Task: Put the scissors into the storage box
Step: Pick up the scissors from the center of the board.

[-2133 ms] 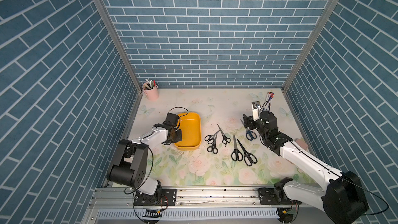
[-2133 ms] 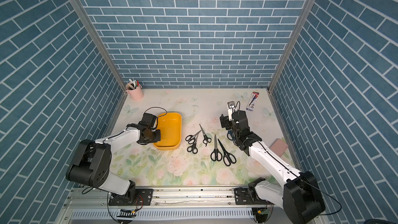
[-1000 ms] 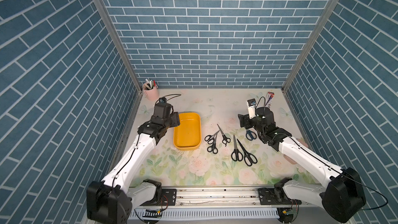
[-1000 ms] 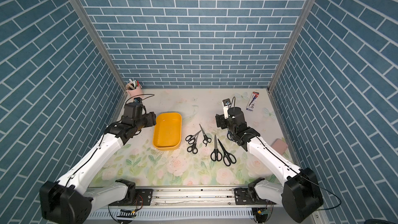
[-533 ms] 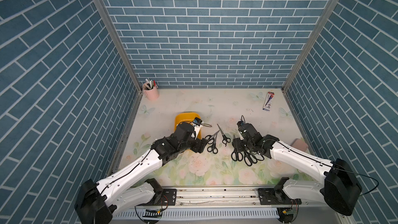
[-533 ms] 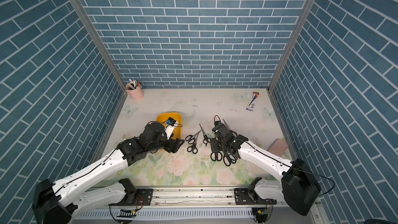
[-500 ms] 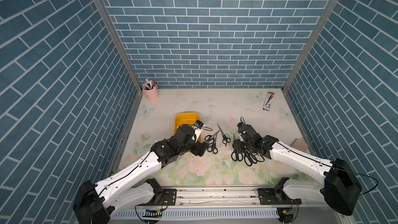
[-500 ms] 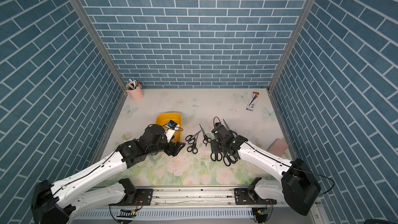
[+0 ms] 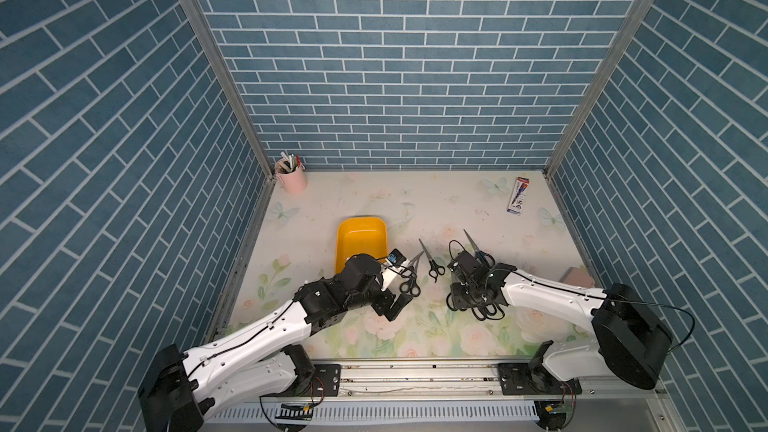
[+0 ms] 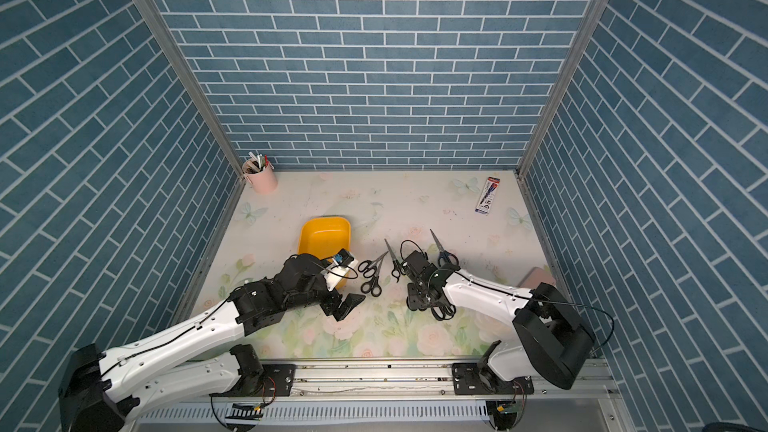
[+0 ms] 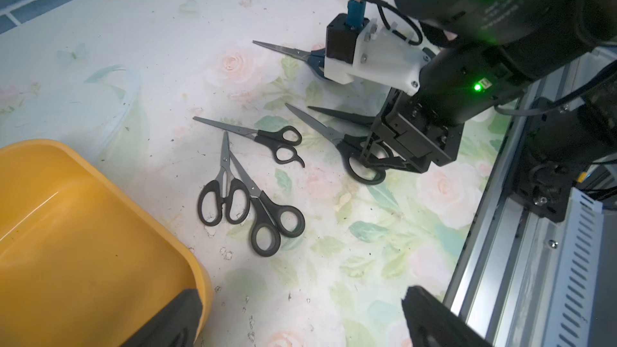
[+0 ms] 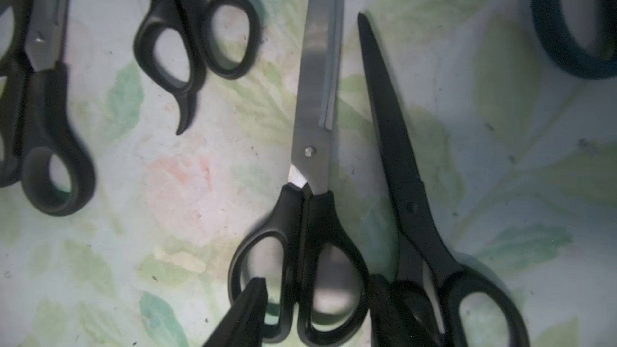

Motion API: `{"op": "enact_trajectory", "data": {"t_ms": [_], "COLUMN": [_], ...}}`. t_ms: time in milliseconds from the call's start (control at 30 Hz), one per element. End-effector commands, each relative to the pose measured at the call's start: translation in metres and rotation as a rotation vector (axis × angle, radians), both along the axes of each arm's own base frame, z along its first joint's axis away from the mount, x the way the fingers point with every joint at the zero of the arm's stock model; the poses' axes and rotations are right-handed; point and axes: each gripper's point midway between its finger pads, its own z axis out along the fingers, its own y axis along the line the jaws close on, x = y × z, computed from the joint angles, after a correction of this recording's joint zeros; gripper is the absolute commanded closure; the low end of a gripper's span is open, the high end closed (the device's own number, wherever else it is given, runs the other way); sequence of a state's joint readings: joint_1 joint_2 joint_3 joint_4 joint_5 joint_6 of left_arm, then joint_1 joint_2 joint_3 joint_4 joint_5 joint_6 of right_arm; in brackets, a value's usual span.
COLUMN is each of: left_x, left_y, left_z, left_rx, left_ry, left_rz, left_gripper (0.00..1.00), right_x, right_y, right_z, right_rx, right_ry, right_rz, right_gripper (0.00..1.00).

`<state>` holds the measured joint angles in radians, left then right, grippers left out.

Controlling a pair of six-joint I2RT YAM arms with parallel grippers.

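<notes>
Grasping: right gripper [image 12: 317,285] straddles long scissors [image 12: 317,111] handle (clamped? cannot tell); left gripper [image 9: 392,305] gapes empty; next squeeze, lift toward storage box [image 9: 360,238]

Soft, even light from above keeps both top views bright and sharp with faint shadows, while the right wrist view is dim, its close scissors [image 12: 314,148] slightly blurred.
</notes>
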<state>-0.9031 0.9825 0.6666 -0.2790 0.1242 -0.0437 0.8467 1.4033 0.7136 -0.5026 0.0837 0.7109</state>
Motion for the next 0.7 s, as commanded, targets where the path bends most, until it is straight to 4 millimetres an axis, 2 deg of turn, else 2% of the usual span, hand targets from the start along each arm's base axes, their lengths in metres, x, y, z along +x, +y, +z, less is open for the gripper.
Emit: {"op": "enact_trajectory", "data": {"t_ms": [0,200,300,467,667], "left_x": [0.003,0.005,0.006,0.006,0.006], "left_y": [-0.001,0.004,0.003,0.002,0.004], "left_z": [0.014,0.022,0.019,0.018,0.020], "left_rx": [-0.003,-0.016,-0.006,-0.002,-0.007], "left_ry": [-0.060,-0.090,-0.083,-0.077,-0.086], "left_rz": [-0.017,0.009,0.008,0.007,0.013], "left_gripper": [0.00,0.00,0.00,0.00,0.00], "right_x": [0.004,0.000,-0.002,-0.002,-0.006], "right_y": [0.000,0.004,0.001,0.002,-0.003], "right_z": [0.001,-0.010,-0.016,-0.009,-0.024], "right_rx": [-0.023,-0.049,-0.087,-0.111,-0.138], "right_ry": [-0.008,0.015,0.034,0.029,0.046], "right_rz": [-0.049,-0.055,-0.053,-0.055,-0.063], "right_gripper": [0.49,0.56,0.57,0.57,0.70]}}
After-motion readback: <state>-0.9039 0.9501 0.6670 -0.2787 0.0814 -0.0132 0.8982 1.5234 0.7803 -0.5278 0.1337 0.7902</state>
